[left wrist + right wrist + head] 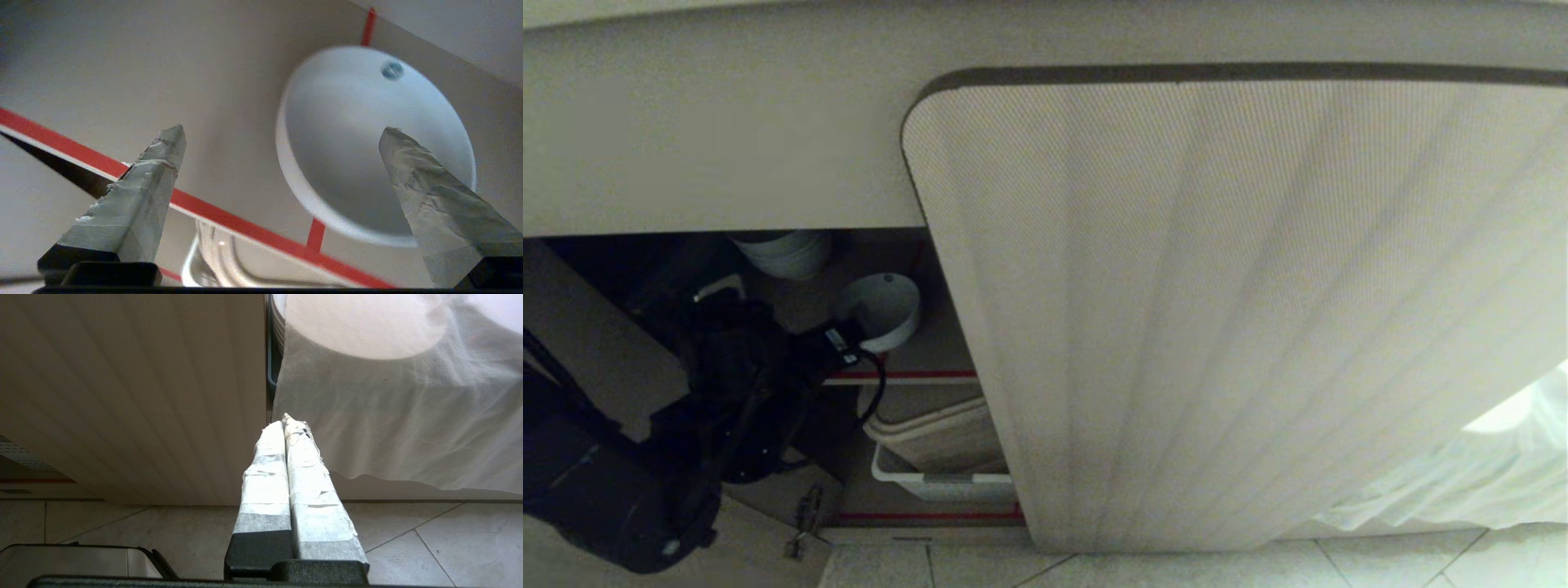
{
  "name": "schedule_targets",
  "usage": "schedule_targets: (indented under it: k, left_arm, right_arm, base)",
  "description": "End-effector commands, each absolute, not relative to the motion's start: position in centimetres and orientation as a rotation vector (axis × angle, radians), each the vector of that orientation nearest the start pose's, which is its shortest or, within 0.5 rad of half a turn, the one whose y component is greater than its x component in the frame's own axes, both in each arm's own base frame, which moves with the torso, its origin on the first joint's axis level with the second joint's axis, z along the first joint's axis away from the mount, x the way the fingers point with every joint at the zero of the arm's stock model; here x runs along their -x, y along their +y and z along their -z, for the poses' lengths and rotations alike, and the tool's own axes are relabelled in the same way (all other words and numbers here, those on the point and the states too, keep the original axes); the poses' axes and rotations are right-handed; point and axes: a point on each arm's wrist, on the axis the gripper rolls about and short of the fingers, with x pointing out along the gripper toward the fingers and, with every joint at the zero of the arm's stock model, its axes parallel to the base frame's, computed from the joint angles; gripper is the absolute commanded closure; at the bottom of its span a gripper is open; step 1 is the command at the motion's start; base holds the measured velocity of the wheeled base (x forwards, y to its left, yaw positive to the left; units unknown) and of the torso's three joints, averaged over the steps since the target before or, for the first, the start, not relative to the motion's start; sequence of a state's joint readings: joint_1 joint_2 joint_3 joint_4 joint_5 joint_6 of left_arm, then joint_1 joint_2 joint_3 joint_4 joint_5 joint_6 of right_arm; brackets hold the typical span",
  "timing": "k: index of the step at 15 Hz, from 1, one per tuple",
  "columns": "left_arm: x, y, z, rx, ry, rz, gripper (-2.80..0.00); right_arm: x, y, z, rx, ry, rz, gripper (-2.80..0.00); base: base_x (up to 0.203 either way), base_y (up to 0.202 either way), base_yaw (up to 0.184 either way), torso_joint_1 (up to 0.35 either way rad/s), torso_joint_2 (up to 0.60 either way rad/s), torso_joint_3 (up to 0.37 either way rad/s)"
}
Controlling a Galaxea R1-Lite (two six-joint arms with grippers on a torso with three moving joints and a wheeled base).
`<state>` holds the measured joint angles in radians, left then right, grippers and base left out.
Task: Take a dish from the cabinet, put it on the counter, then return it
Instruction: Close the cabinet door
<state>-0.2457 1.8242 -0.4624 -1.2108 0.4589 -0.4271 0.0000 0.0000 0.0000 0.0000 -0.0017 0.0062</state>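
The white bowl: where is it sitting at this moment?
In the head view the white bowl sits on the cabinet's upper red-edged shelf, left of the fluted door. The open left claw is right by it, not gripping.

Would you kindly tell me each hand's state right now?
Left hand: open, holding nothing, at the bowl.
Right hand: closed, empty.

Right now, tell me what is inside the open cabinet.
On the cabinet's upper shelf sits the white bowl, with a white pot behind it. The lower shelf holds beige trays in a white bin. The left arm hides the left part; the closed door covers the rest.
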Motion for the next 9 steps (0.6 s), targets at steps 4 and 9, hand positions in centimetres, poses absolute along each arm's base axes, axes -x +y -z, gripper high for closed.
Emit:
schedule_targets:
  k: [4,9]
  left_arm:
    - [-27.3,-6.3,-9.6,0.23,0.025,-0.206,-2.8]
    - [-26.9,-6.6,-9.6,0.19,0.022,-0.224,-2.8]
  right_arm:
    - [2.3,0.0,-7.5,-0.006,0.0,0.001,0.0]
    - [2.3,0.0,-7.5,-0.006,0.0,0.0,0.0]
  base:
    - [0.0,0.0,0.0,0.0,0.0,0.0]
    - [0.0,0.0,0.0,0.0,0.0,0.0]
